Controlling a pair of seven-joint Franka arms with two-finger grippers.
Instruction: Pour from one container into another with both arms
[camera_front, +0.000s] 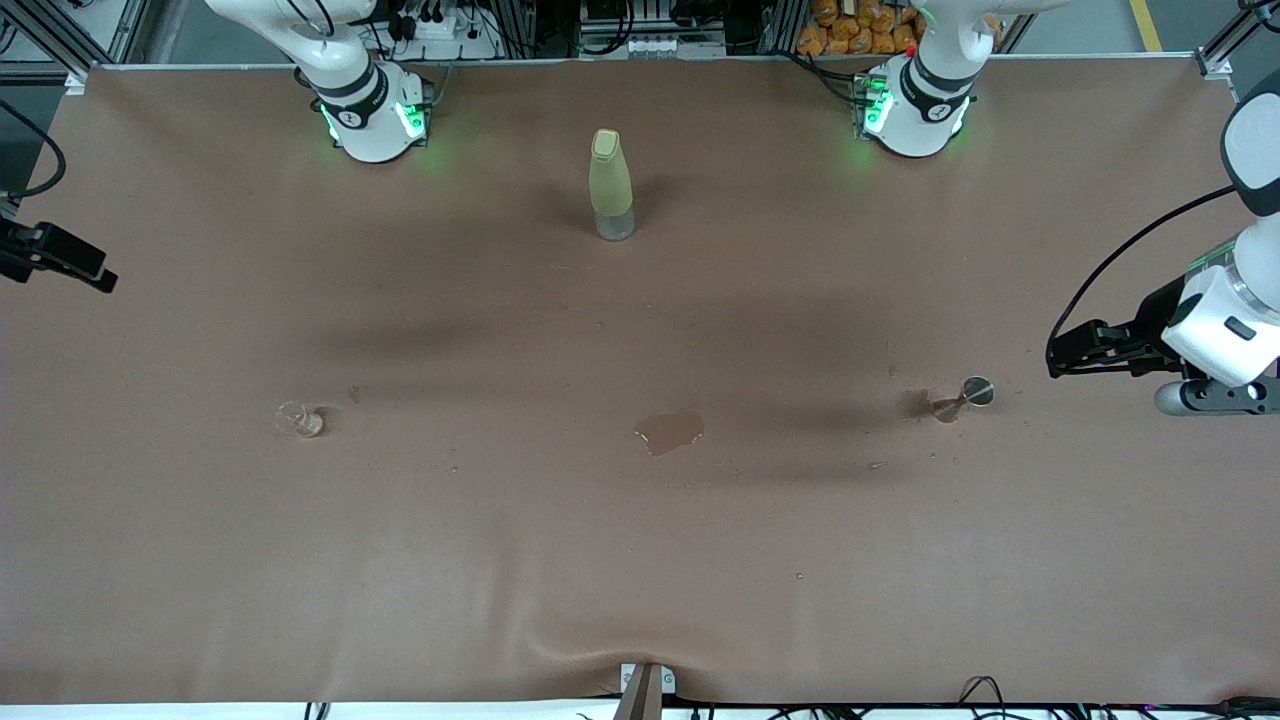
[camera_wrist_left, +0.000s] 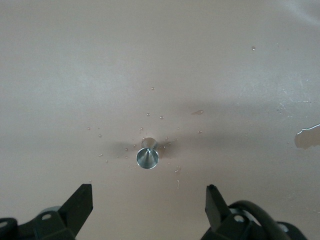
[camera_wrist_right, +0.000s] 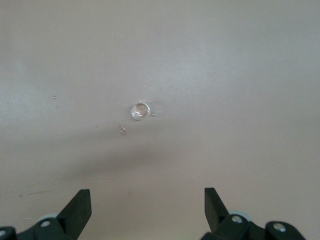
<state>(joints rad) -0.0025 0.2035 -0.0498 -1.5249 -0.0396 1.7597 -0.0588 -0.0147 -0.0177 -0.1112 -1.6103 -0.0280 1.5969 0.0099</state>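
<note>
A small steel measuring cup (camera_front: 968, 395) (camera_wrist_left: 147, 155) stands toward the left arm's end of the table, with droplets around it. My left gripper (camera_front: 1056, 356) (camera_wrist_left: 149, 192) hangs over the table beside that cup, open and empty. A small clear glass (camera_front: 300, 419) (camera_wrist_right: 140, 111) sits toward the right arm's end. My right gripper (camera_front: 103, 279) (camera_wrist_right: 147, 195) hovers over the table edge at that end, apart from the glass, open with nothing between its fingers.
A pale green bottle (camera_front: 610, 184) with a cream cap stands upright between the two arm bases. A brown puddle (camera_front: 670, 431) lies mid-table, between the glass and the steel cup. A brown sheet (camera_front: 640, 560) covers the table, rumpled near the front edge.
</note>
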